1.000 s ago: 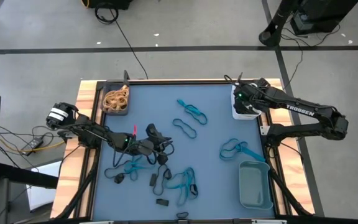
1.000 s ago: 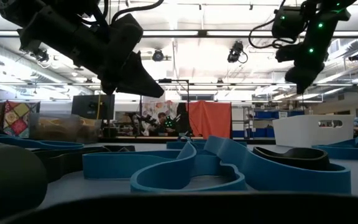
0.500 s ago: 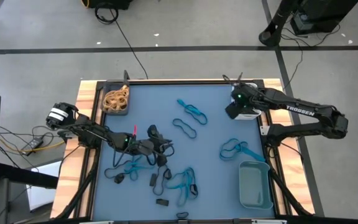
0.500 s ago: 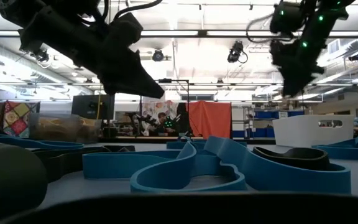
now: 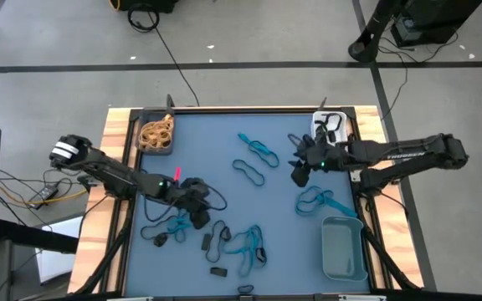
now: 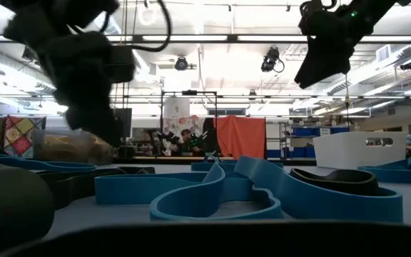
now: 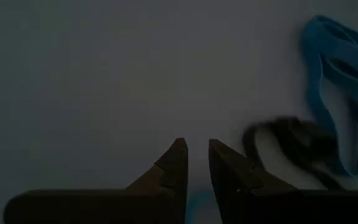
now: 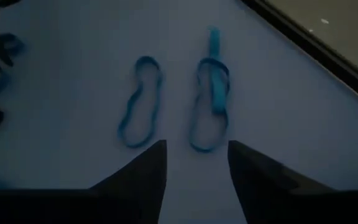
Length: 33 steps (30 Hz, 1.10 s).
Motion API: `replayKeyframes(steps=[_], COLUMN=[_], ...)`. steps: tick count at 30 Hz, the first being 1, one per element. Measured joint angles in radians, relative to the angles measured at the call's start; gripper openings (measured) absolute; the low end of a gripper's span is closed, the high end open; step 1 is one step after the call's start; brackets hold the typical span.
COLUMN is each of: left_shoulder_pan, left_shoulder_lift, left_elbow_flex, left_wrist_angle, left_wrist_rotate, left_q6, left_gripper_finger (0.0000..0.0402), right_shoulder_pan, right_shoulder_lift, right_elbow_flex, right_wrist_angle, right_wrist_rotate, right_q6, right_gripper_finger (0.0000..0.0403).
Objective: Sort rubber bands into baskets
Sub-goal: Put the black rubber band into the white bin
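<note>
1. The blue table mat (image 5: 224, 134) carries the loose rubber bands (image 5: 245, 242); most lie toward six o'clock of the mat, blue and black loops tangled together; two blue loops (image 5: 258, 150) lie near twelve o'clock of centre; another blue bunch (image 5: 318, 201) lies toward four o'clock.
2. The dark basket (image 5: 156, 134) sits at the mat's ten-to-eleven o'clock corner and holds a heap of tan bands (image 5: 156, 131); the white basket (image 5: 331, 127) sits at the one-to-two o'clock corner with a dark loop in it; the grey-teal basket (image 5: 344, 248) sits at the four-to-five o'clock corner.
3. The left gripper (image 5: 197, 211) is low over the mat at about eight-to-nine o'clock of centre, among the blue and black loops there; in its wrist view the fingers (image 7: 173, 171) stand with a narrow gap between the tips and nothing pinched; a black band (image 7: 291, 140) lies just beside them, against a blue band (image 7: 337, 87).
4. The right gripper (image 5: 298, 171) hangs over the mat at about two o'clock of centre, clear of the white basket; its fingers (image 8: 145, 171) are spread and empty; past them the wrist view shows two blue loops (image 8: 209, 102) lying side by side, apart from each other.
</note>
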Motion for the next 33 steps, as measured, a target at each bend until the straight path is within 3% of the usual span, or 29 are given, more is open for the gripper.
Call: replayKeyframes(steps=[3,8,16,24,33], left_shoulder_pan=[-0.041,-0.124,-0.246,-0.36,-0.426], left_shoulder_lift=[-0.058,-0.145,-0.229,-0.203,-0.144], left_elbow_flex=[0.0,-0.001,0.001,0.0,-0.001], left_wrist_angle=[-0.14,-0.309,-0.433,-0.607,-0.619], left_wrist_rotate=[0.003,0.003,0.006,0.111,0.088], left_q6=[-0.113,-0.246,-0.367,-0.433,-0.459], left_gripper_finger=[0.0067,0.0063,0.0053,0.0048,0.0048], right_shoulder_pan=[0.06,0.105,0.122,0.127,0.127], right_shoulder_lift=[0.027,0.113,0.271,0.393,0.412], right_elbow_flex=[-0.056,-0.206,-0.353,-0.361,-0.361], right_wrist_angle=[0.083,0.369,0.772,0.901,0.96], right_wrist_rotate=[0.031,-0.013,-0.063,-0.145,-0.173], right_q6=[0.02,0.022,-0.021,-0.022,-0.022], right_gripper_finger=[0.0168,0.0156,0.0153,0.0152,0.015])
